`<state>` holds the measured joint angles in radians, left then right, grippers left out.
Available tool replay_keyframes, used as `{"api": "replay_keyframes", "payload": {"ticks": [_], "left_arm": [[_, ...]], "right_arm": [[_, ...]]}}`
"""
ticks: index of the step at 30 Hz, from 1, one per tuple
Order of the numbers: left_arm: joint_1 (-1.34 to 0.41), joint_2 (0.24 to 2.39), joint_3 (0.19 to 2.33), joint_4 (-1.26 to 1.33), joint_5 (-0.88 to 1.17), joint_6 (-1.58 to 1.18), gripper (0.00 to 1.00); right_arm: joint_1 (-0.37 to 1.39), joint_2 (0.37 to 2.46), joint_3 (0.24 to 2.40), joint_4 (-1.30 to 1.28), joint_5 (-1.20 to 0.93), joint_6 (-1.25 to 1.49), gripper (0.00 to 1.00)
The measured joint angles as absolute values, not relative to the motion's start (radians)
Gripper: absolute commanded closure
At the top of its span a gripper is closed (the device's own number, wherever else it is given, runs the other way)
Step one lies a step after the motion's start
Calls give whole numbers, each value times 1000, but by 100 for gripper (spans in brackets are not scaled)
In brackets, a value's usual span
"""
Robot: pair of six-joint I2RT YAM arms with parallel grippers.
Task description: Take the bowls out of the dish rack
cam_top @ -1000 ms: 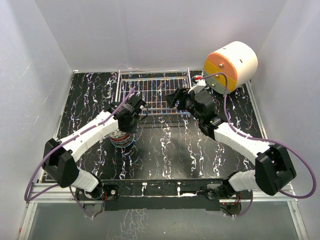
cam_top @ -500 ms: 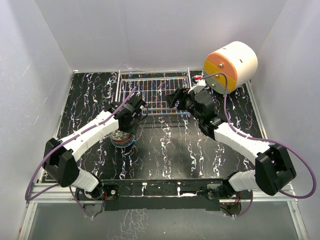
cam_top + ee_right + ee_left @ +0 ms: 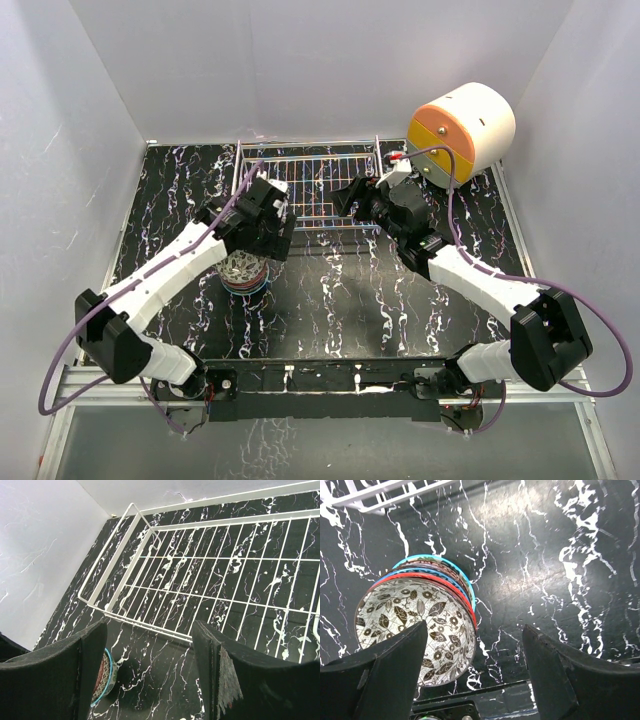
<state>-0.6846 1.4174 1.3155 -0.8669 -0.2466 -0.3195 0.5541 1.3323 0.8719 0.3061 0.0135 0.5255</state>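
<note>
One stack of small patterned ceramic bowls, at least four rims showing, stands lower left in the left wrist view, outside the single white wire dish rack, which looks empty. The left gripper above it and the right gripper over the rack's rim are both spread; a low sideways swing of the left could topple the stack.

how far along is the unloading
Nearly done, it seems. No bowl shows in the rack, and the bowls sit stacked on the table. Nothing is in hand: the left end effector, above the stack, and the right end effector are open and empty. Probably nothing left but retreating.
</note>
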Motion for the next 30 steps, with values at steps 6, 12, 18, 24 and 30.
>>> {"api": "replay_keyframes", "payload": {"ticks": [6,12,18,24,30], "left_arm": [[-662,1348,1366,-837,-247,-320,3],[-432,1285,1407,-757,-184,-299,3],[-190,1218,1331,-639,-125,-312,3],[-46,1182,1185,-524,-13,-371,3],[-2,1177,1126,-487,10,-388,3]], "right_arm": [[554,1329,872,281,37,518,29],[545,1277,872,199,104,461,30],[486,1145,869,100,213,395,31],[416,997,805,38,297,363,31],[406,928,749,-41,350,337,30]]}}
